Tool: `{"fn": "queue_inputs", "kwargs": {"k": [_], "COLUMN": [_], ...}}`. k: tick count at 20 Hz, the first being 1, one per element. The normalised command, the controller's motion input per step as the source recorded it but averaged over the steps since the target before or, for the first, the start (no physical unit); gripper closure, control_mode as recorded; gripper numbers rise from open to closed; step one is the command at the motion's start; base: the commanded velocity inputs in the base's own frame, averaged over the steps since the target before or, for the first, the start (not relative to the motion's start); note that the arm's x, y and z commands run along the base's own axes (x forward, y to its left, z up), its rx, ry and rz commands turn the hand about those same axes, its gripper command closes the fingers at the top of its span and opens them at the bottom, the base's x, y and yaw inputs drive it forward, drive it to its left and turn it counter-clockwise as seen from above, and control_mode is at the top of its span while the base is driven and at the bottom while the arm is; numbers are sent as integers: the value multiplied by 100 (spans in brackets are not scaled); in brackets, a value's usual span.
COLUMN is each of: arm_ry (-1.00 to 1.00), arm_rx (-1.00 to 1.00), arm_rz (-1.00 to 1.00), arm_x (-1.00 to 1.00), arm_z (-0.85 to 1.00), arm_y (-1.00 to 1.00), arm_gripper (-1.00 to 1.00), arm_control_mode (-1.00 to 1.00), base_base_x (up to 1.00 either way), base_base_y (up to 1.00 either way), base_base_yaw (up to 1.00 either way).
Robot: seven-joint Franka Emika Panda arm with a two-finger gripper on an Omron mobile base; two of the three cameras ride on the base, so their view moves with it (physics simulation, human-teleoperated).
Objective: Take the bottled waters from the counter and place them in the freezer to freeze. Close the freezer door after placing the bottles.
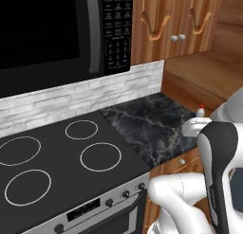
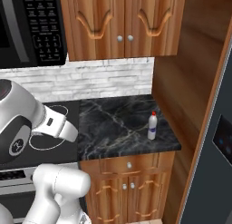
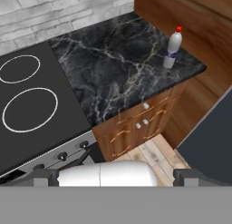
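One bottled water (image 2: 152, 126), whitish with a red cap and a bluish label, stands upright near the right front corner of the black marble counter (image 2: 113, 123). The hand view has the same bottle (image 3: 172, 48) at the upper right, on the counter (image 3: 118, 64). In the left base view only its red cap and neck (image 1: 200, 111) peek out behind my arm. My gripper (image 3: 117, 177) hangs high above the floor in front of the counter, far from the bottle. It is open, its fingertips (image 3: 45, 177) wide apart with nothing between them. The freezer's dark slate-blue face (image 2: 217, 146) fills the right edge.
A black glass stovetop (image 1: 61, 157) with white rings lies left of the counter, under a microwave (image 1: 57, 29). Wooden upper cabinets (image 2: 122, 23) hang above the counter. A tall wooden side panel (image 2: 186, 82) walls off the counter's right end beside the freezer.
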Motion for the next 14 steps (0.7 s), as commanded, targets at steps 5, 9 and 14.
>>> {"fn": "queue_inputs", "kwargs": {"k": [5,9,14], "arm_ry": [0,0,0], "arm_rx": [0,0,0], "arm_rz": [0,0,0], "arm_x": [0,0,0], "arm_z": [0,0,0], "arm_y": [0,0,0], "arm_gripper": [-100,-100,-100], "arm_control_mode": [100,100,100], "base_base_x": [13,4,0], "base_base_y": [0,0,0], "base_base_yaw": [0,1,0]}}
